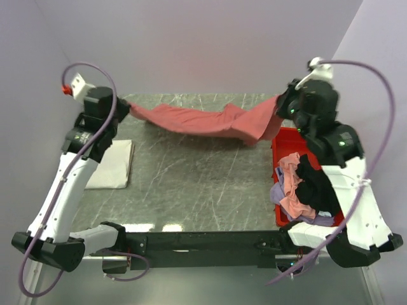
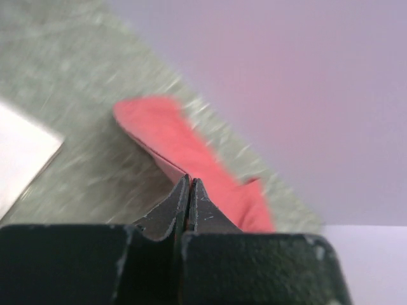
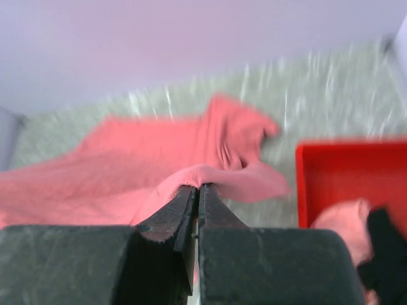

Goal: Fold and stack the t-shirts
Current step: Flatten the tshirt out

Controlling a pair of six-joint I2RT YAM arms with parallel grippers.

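The large dusty red t-shirt (image 1: 210, 121) hangs stretched between both grippers above the far part of the table. My left gripper (image 1: 129, 109) is shut on its left end; in the left wrist view the red t-shirt (image 2: 184, 149) runs away from the closed tips (image 2: 189, 181). My right gripper (image 1: 280, 105) is shut on the shirt's right end; the cloth (image 3: 127, 165) bunches over its tips (image 3: 198, 187). A folded white t-shirt (image 1: 113, 164) lies flat at the left. Pink (image 1: 291, 181), black (image 1: 318, 184) and lavender (image 1: 280, 194) t-shirts are heaped in the tray.
The bright red plastic tray (image 1: 287, 135) stands at the table's right edge, also seen in the right wrist view (image 3: 331, 171). The grey marbled table (image 1: 197, 184) ends at the back wall just behind the hanging shirt.
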